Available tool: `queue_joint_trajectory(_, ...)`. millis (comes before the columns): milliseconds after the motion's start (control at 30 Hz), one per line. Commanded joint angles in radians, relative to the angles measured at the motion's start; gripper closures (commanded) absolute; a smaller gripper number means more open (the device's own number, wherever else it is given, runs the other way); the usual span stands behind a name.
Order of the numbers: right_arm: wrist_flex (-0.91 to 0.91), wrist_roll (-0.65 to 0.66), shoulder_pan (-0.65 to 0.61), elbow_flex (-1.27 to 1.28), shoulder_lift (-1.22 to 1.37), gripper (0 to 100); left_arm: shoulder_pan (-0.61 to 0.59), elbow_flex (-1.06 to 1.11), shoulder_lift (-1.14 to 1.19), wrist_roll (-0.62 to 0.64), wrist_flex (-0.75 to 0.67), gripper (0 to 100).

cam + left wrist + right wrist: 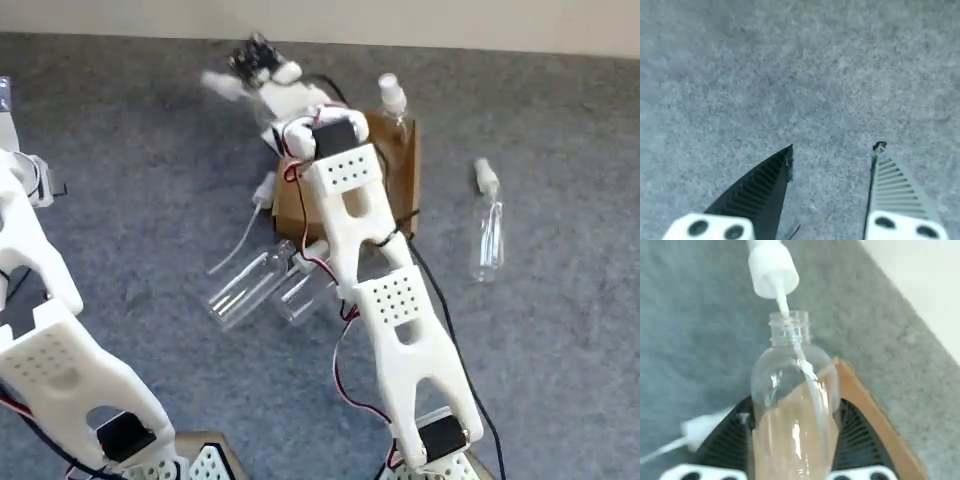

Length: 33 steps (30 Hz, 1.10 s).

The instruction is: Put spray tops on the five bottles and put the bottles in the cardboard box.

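Bottle [790, 385] within right gripper [794, 425]

Grey table [130, 140], cardboard box [402, 175], lying bottles [245, 285], spray top [262, 192]

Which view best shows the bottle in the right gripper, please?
The right wrist view: the bottle is close up, neck visible, spray top above it. In the high view the right arm largely hides it; the left wrist view faces carpet.

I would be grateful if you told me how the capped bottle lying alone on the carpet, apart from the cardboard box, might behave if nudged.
The capped bottle looks clear and empty, so it is probably light. Lying on its side, its round body would likely roll, though the grey carpet may slow it.
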Motion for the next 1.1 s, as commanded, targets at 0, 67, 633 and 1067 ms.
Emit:
queue_joint_trajectory(0, 0.162, -0.023, -0.051, -0.156, -0.234, 99.5, -0.019, -0.094, -0.021, -0.003, 0.051, 77)
queue_joint_trajectory(67, 0.262, -0.023, -0.076, -0.154, -0.314, 99.5, -0.015, -0.156, -0.021, -0.003, 0.138, 77)
queue_joint_trajectory(633, 0.404, -0.084, -0.239, 0.021, -0.842, 99.5, 0.415, -1.182, -0.039, 0.069, 0.792, 77)
queue_joint_trajectory(1067, 0.383, -0.259, -0.143, 0.584, -1.090, 99.5, 0.805, -0.659, -0.628, 0.018, 0.792, 77)
